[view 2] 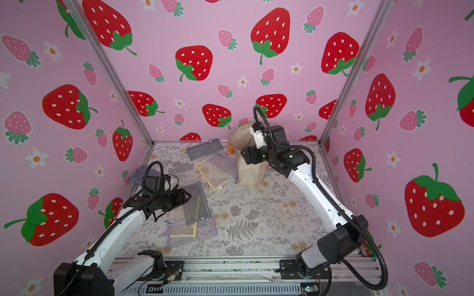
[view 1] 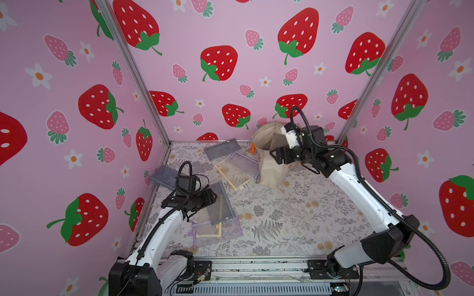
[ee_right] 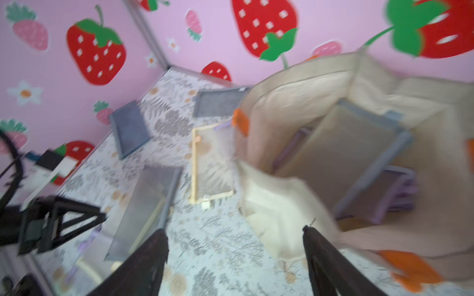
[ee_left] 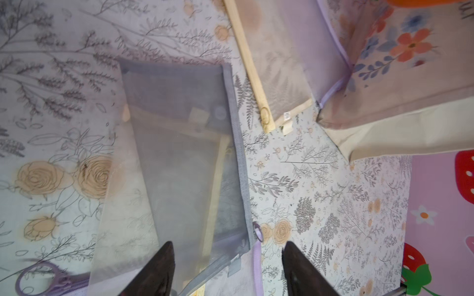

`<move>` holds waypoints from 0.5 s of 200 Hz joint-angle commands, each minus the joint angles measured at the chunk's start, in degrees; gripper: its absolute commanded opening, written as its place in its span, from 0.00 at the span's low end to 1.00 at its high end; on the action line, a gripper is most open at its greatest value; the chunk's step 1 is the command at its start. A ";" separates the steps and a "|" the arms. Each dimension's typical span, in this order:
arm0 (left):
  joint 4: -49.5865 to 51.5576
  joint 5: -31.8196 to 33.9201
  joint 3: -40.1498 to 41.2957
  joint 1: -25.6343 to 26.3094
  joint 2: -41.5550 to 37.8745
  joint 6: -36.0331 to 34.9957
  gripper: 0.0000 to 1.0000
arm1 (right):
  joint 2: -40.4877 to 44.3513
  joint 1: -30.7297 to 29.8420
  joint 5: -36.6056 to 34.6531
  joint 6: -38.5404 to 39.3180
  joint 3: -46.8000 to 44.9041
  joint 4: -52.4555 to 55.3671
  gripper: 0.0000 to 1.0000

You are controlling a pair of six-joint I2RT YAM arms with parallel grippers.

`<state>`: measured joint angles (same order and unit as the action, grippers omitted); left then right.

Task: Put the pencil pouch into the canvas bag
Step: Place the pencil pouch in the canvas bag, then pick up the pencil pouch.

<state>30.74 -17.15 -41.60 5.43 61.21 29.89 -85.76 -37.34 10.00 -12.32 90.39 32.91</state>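
Observation:
The canvas bag (view 1: 269,166) (view 2: 250,171) stands open at the back right, cream with orange handles (ee_right: 410,266). Inside it a grey-edged mesh pencil pouch (ee_right: 343,153) leans on its side over purple pouches (ee_right: 400,189). My right gripper (view 1: 275,155) (ee_right: 234,229) hangs open beside the bag's near rim, nothing between its fingers. At the front left, my left gripper (view 1: 213,198) (ee_left: 227,243) is open just above the corner of a grey mesh pouch (view 1: 220,205) (ee_left: 179,153), which lies on a cream pouch and a purple pouch (view 1: 218,232).
More pouches lie on the floral table (view 1: 295,217): a grey one (view 1: 221,148) at the back, a cream one (view 1: 233,174) and a purple one (view 1: 245,164) against the bag, and a grey one (view 1: 164,176) by the left wall. Strawberry-print walls close in three sides.

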 commanded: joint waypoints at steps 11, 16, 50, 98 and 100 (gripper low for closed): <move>0.52 -0.88 3.21 -2.08 -0.55 1.61 0.68 | -3.47 -9.12 2.43 -4.08 -8.98 -2.18 0.84; -0.06 -1.35 3.91 -2.30 -0.54 1.81 0.68 | -4.55 -10.13 3.04 -5.13 -10.20 -3.48 0.84; -4.53 -3.16 7.68 -3.36 0.98 3.92 0.67 | -12.45 -12.39 9.26 -13.04 -16.96 -15.59 0.84; -12.54 -5.79 11.68 -4.46 5.67 7.34 0.64 | -24.36 -12.85 14.21 -15.27 -12.45 -21.10 0.83; -12.90 -5.97 11.87 -4.49 5.85 7.56 0.64 | -24.72 -12.89 14.31 -15.39 -12.19 -21.23 0.83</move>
<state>23.29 -20.40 -31.66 1.50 65.34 34.48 -107.31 -49.89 20.10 -25.17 74.24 17.34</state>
